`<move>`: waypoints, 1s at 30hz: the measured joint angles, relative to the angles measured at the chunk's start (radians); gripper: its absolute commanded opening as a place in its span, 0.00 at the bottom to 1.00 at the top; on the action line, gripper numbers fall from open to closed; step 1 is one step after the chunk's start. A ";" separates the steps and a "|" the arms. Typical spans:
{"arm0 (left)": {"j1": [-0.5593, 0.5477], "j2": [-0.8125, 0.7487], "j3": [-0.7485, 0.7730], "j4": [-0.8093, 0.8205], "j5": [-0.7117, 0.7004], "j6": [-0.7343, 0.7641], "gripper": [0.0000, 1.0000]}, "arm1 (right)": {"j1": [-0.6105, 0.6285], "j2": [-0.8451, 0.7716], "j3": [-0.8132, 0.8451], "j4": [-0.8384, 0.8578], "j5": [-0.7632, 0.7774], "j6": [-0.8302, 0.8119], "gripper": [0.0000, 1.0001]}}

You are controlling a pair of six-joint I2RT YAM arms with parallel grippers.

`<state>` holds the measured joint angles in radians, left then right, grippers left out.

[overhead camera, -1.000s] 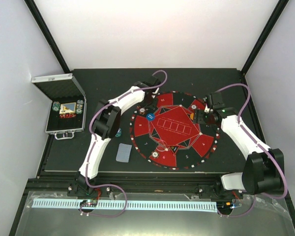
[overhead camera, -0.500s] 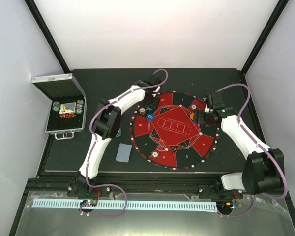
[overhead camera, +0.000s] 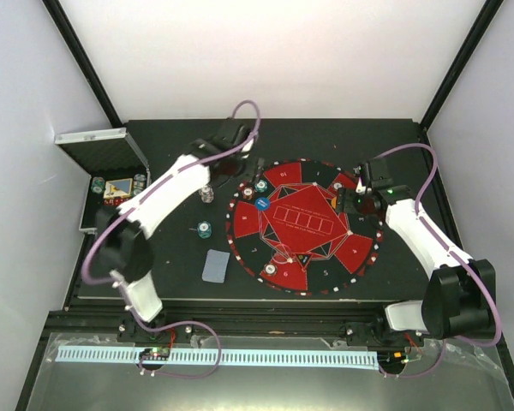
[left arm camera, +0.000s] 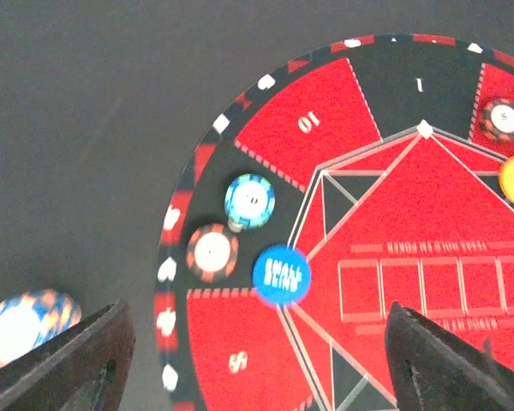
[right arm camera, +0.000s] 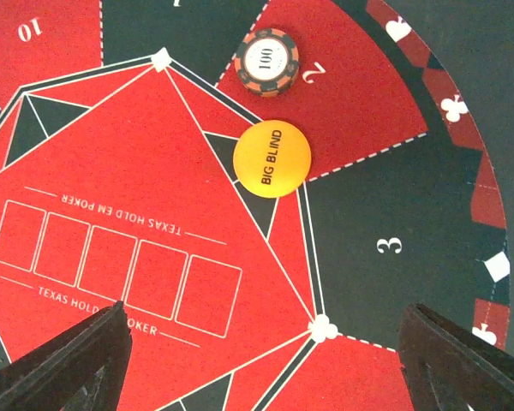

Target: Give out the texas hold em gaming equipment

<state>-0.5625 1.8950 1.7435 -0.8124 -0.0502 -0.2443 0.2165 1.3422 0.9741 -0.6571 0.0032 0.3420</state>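
Observation:
On the round red-and-black mat [overhead camera: 357, 250], by its left rim, a teal chip [left arm camera: 249, 200] and a red chip [left arm camera: 212, 252] lie side by side with the blue small-blind button [left arm camera: 282, 275] just inside them. My left gripper [overhead camera: 244, 174] hovers open above them, holding nothing. My right gripper [right arm camera: 265, 368] stands open over the mat's right side, short of the orange big-blind button [right arm camera: 271, 160] and a red chip [right arm camera: 270, 60]. A grey chip stack [overhead camera: 207, 194], a teal stack [overhead camera: 204, 229] and grey-blue cards [overhead camera: 215, 266] lie off the mat to the left.
The open silver case [overhead camera: 111, 224] sits at the table's left edge with more chips inside. Another chip [overhead camera: 271, 272] rests on the mat's near rim. The left arm's elbow [overhead camera: 120, 248] sticks out toward the case.
My left gripper has opened and pulled back toward the mat's far-left rim, leaving the teal chip beside the red one. Its elbow swung left. The right arm has not moved.

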 measured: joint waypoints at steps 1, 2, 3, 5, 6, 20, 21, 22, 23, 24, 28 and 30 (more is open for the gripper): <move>0.002 -0.092 -0.087 0.028 -0.005 -0.014 0.87 | 0.000 0.000 0.000 0.000 -0.005 0.000 0.86; 0.005 -0.171 -0.165 0.049 -0.009 -0.029 0.88 | 0.000 0.000 0.000 0.001 -0.007 0.000 0.86; 0.007 -0.247 -0.243 0.060 -0.013 -0.045 0.88 | 0.000 0.000 0.001 0.002 -0.008 0.000 0.86; 0.019 -0.354 -0.385 0.076 -0.021 -0.072 0.89 | 0.000 0.000 0.001 0.004 -0.013 0.000 0.86; 0.028 -0.379 -0.438 0.077 -0.023 -0.084 0.89 | 0.000 0.000 0.001 0.005 -0.014 0.000 0.86; 0.183 -0.397 -0.811 0.123 -0.003 -0.181 0.83 | 0.000 -0.003 -0.005 0.008 -0.040 0.000 0.86; 0.185 -0.396 -0.811 0.134 -0.001 -0.181 0.82 | 0.000 -0.004 -0.005 0.008 -0.040 0.000 0.86; 0.188 -0.394 -0.811 0.142 0.002 -0.180 0.80 | 0.000 -0.005 -0.005 0.007 -0.040 0.000 0.86; 0.191 -0.390 -0.811 0.150 0.004 -0.179 0.79 | 0.000 -0.006 -0.005 0.007 -0.040 0.000 0.86; 0.194 -0.386 -0.811 0.157 0.005 -0.179 0.78 | 0.000 -0.008 -0.005 0.008 -0.040 0.000 0.86; 0.213 -0.349 -0.810 0.176 0.006 -0.178 0.77 | 0.000 -0.014 -0.005 0.007 -0.040 0.000 0.86; 0.221 -0.330 -0.810 0.179 0.006 -0.178 0.73 | 0.000 -0.015 -0.005 0.007 -0.040 0.000 0.86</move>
<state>-0.3412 1.5654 0.9333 -0.6334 -0.0441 -0.4221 0.2165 1.3273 0.9695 -0.6498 -0.0368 0.3420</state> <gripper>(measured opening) 0.774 0.859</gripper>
